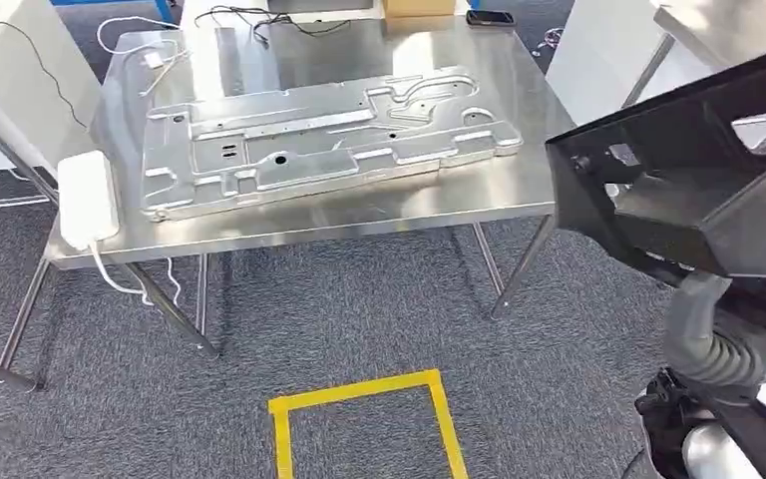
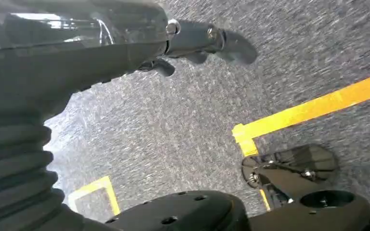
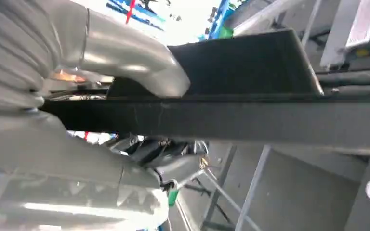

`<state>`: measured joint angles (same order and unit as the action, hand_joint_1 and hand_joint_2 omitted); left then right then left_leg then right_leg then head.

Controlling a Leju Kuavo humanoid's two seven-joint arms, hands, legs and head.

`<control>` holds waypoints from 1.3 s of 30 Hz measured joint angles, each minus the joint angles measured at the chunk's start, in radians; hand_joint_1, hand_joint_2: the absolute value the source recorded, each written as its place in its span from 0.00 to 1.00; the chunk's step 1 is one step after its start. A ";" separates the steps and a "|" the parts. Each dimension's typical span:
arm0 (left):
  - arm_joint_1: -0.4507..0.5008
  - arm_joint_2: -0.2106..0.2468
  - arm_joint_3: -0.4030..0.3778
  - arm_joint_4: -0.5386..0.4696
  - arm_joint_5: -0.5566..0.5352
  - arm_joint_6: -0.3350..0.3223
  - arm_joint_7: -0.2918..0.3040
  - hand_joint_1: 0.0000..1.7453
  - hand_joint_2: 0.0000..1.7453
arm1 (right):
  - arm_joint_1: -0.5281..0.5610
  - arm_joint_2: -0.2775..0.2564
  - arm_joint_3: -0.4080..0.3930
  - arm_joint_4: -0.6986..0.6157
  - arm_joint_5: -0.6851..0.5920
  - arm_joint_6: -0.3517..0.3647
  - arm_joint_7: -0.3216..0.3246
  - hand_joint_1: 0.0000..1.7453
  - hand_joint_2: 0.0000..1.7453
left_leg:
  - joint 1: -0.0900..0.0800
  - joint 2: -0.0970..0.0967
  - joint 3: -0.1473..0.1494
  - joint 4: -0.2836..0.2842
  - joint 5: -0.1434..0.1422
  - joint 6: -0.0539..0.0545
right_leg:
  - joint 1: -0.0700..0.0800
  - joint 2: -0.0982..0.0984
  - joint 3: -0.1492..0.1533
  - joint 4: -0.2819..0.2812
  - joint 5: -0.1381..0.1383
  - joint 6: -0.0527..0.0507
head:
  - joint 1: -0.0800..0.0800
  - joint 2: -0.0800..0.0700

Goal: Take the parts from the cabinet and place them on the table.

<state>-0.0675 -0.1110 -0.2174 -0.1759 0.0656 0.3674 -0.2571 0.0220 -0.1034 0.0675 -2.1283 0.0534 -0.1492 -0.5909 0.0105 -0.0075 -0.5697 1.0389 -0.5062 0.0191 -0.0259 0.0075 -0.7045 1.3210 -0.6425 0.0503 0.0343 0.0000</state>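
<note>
now the black part (image 1: 698, 190) is sitting at the right edge of the head view, the right hand (image 3: 139, 125) clamping its flat edge between thumb and fingers, probably to carry it level. the steel table (image 1: 359, 215) is lying in the upper centre under a large metal panel (image 1: 319, 140). the left hand (image 2: 192, 43) is hanging over carpet, fingers apart, holding nothing.

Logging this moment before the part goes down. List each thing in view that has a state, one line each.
black part: held up off the table, to its right
right hand: thumb over the black part's edge, fingers beneath, gripping it
left hand: hanging over the carpet, fingers apart, holding nothing
pressed metal panel: lying flat on the table
steel table: standing on the carpet
white box: at the table's left edge, cable trailing down
</note>
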 joint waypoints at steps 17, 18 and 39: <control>-0.003 -0.001 0.000 -0.001 0.002 0.000 -0.005 0.00 1.00 | 0.005 0.001 0.000 -0.001 -0.001 0.000 0.000 1.00 1.00 | -0.001 -0.001 -0.121 0.282 -0.105 -0.041 | -0.005 -0.004 0.144 -0.292 0.140 -0.039 | -0.024 0.000; -0.002 -0.001 0.000 -0.001 0.002 0.000 -0.005 0.00 1.00 | 0.007 0.001 0.000 -0.001 -0.001 0.000 0.000 1.00 1.00 | 0.001 -0.001 -0.095 0.212 -0.055 -0.040 | -0.006 -0.002 0.153 -0.292 0.135 -0.036 | -0.026 0.000; 0.002 0.000 0.000 0.000 0.000 0.000 -0.006 0.00 1.00 | 0.021 0.002 -0.010 -0.004 -0.003 -0.002 -0.003 1.00 1.00 | -0.001 -0.005 0.025 -0.002 -0.027 -0.032 | 0.008 0.002 0.096 -0.282 0.166 -0.012 | 0.024 0.000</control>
<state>-0.0655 -0.1114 -0.2171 -0.1755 0.0656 0.3670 -0.2632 0.0432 -0.1011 0.0580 -2.1321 0.0504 -0.1507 -0.5940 0.0098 -0.0123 -0.5444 1.0368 -0.5330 -0.0127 -0.0176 0.0095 -0.6081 1.0391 -0.4763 0.0379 0.0584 0.0000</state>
